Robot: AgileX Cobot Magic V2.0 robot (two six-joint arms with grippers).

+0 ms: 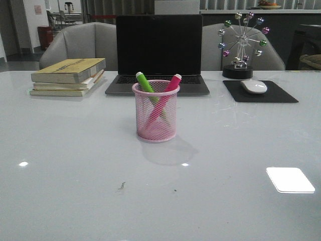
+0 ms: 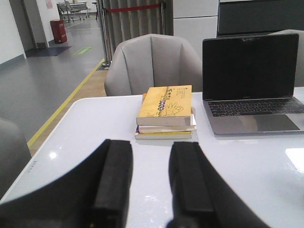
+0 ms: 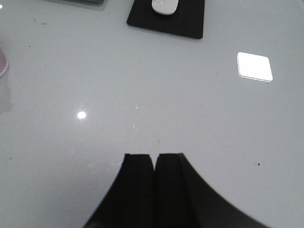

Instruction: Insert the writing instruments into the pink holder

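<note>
Glossy white surface [image 1: 75,191] fills the front view, with grey chairs [image 1: 80,42] and an office hall behind it. At the centre of the frame stands the pink holder [image 1: 156,111], upright. Both markers are inside it and lean across each other: the green marker [image 1: 146,84] tilts to the upper left, the magenta marker [image 1: 169,86] tilts to the upper right, and their capped ends rise above the rim. Behind the holder is an open laptop [image 1: 158,50] with a dark screen. At the left of the frame lies a stack of books [image 1: 68,76]; at the right, a white mouse [image 1: 254,86] on a black pad [image 1: 260,92], and a small ferris wheel ornament [image 1: 243,42] behind it.

Neither arm shows in the front view. The left end effector [image 2: 149,178] is spread, with nothing between its fingers. The right end effector [image 3: 155,178] is pressed together above bare surface, holding nothing
</note>
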